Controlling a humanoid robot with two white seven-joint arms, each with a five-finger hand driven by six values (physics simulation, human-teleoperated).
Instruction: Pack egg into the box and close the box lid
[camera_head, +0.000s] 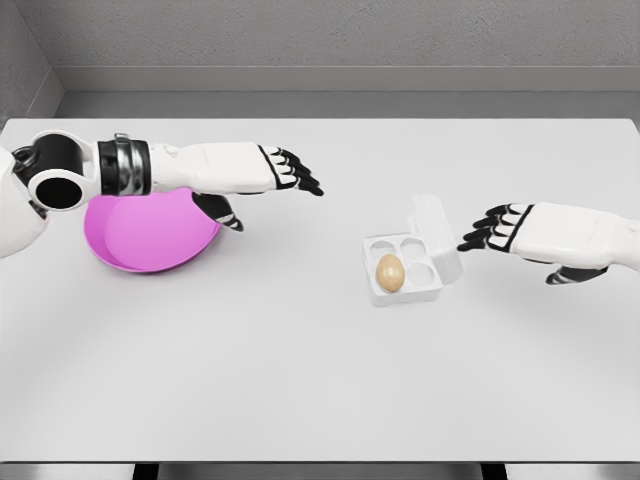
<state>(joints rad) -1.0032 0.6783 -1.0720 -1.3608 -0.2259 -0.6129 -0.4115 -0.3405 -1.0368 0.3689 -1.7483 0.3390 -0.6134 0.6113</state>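
Egg: one, tan, sitting in the lower left cup of the box, right of the frame's centre.

Box: white, four round cups in a square tray; three cups hold nothing. Rests flat on the worktop. Lid hinged along the tray's upper right side, standing open and tilted back away from the cups.

Right robot hand: enters from the right edge of the frame at mid height, white shell with black fingers. Fingers spread and extended toward the left, holding nothing; fingertips near the open lid's right edge, a narrow gap between them. Thumb hangs below the palm.

Left robot hand: arm comes in from the left edge in the upper left of the frame and reaches toward the centre. Fingers stretched out and loose, holding nothing, well apart from the box. Thumb points down, overlapping the bowl's right rim in the picture.

Bowl: pink, shallow, round, in the left part of the frame, partly covered by the left forearm.

Worktop: white, plain, fills most of the frame; grey wall beyond its far edge.
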